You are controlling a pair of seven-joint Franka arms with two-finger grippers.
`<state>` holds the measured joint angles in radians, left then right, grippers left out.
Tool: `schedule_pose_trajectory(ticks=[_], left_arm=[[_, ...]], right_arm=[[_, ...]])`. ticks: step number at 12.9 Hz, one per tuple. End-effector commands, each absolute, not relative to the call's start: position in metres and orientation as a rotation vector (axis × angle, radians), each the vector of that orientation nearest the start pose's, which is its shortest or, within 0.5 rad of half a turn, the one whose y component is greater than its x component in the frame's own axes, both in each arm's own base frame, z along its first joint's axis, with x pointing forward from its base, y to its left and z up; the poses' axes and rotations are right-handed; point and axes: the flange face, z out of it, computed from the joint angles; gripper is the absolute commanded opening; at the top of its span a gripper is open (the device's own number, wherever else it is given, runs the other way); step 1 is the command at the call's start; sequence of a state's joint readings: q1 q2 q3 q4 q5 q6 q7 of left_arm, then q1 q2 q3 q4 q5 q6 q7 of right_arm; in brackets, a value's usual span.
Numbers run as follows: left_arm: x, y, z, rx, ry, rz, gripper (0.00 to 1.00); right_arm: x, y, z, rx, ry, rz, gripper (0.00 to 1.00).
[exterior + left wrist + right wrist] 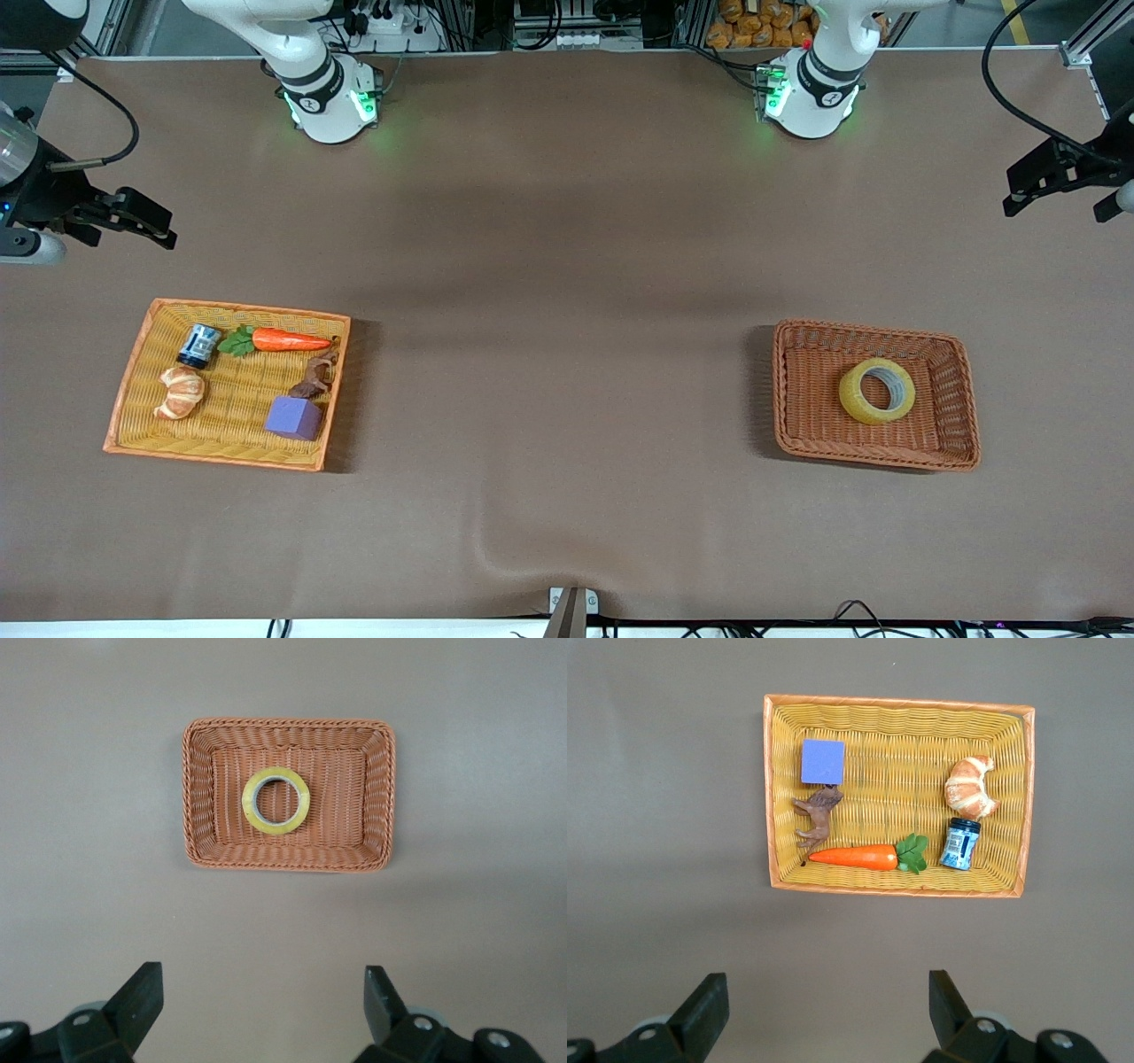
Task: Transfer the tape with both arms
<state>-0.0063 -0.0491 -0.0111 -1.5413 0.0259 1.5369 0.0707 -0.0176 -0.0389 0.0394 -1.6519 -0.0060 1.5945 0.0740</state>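
Front view: tape (877, 391) lying flat in brown wicker basket (961, 416) toward left arm's end of table. Left gripper (263, 1005) raised over bare table near that basket, fingers spread, grasping nothing. Right gripper (828, 1005) likewise spread wide and unloaded, near orange basket (775, 797) holding purple cube (823, 761), carrot (852, 857), croissant (970, 787).

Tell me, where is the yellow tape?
The tape lies alone in the brown basket toward the left arm's end of the table, with nothing gripping it.

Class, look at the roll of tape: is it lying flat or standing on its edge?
Lying flat: the tape shows its full ring and open core from above, resting in the brown basket.
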Motion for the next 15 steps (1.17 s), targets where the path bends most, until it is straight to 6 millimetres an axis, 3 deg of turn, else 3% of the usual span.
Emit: schedule_pose_trajectory(ticks=[1,6,7,15], left_arm=[[0.535,-0.009,0.668,-3.112,0.109,-0.064,1.0],[0.538,-0.005,0.658,-3.129,0.102,0.034,1.0],[0.541,-0.006,0.666,-3.117,0.115,0.02,1.0],[0.543,-0.014,0.665,-3.082,0.181,0.085,1.0]], right_arm=[[0.545,0.011,0.612,-3.15,0.07,0.036,1.0],[0.545,0.011,0.612,-3.15,0.07,0.036,1.0],[0.545,0.011,0.612,-3.15,0.07,0.036,1.0],[0.545,0.012,0.612,-3.151,0.067,0.036,1.0]])
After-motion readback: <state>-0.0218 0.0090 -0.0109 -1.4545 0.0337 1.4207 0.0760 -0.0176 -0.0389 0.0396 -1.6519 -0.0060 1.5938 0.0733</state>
